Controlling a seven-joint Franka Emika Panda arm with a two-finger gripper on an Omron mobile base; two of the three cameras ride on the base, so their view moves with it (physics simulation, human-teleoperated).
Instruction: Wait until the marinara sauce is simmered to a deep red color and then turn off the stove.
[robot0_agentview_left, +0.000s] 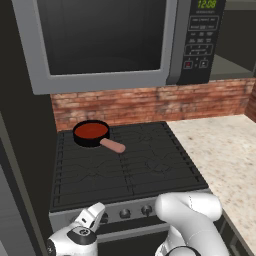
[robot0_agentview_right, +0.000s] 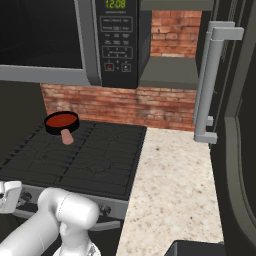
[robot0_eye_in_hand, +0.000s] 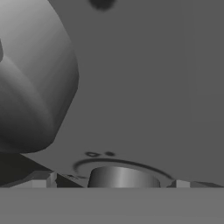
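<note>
The gripper (robot0_agentview_left: 98, 214) is wide open and holds nothing. It sits right at the stove's front panel, close to a round knob (robot0_eye_in_hand: 124, 177) seen big in the hand view. Up on the stove (robot0_agentview_left: 150, 165), at the back left, the black skillet (robot0_agentview_left: 92, 134) holds the marinara sauce (robot0_agentview_left: 91, 130). The sauce looks red now. The knob is not turned yet, I think.

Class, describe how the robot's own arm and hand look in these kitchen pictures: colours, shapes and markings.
The arm is glossy white, built of thick rounded tube segments with bulbous elbows. Its white hand carries a dark round joint cap with a pale ring. No cables or printed markings can be seen.
</note>
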